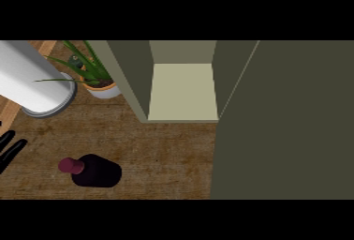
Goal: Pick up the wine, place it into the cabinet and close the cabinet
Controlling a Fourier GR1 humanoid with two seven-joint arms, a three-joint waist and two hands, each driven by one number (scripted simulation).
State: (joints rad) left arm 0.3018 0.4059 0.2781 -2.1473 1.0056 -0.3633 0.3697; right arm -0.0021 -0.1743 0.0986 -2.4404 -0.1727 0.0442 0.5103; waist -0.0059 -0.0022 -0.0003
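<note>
Wine bottle [95, 170] stands upright on the counter [166, 150], out front and left of the open cabinet [183, 91], untouched. Left hand [10, 149] sits just left of the bottle, fingers straight and spread. Right hand isn't showing. Best approach: wrap the body low, keep it upright.

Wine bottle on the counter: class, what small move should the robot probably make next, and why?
Probably bring the left hand rightward to the wine bottle. The bottle stands free on the counter, nothing holds it, and the cabinet is already open.
</note>
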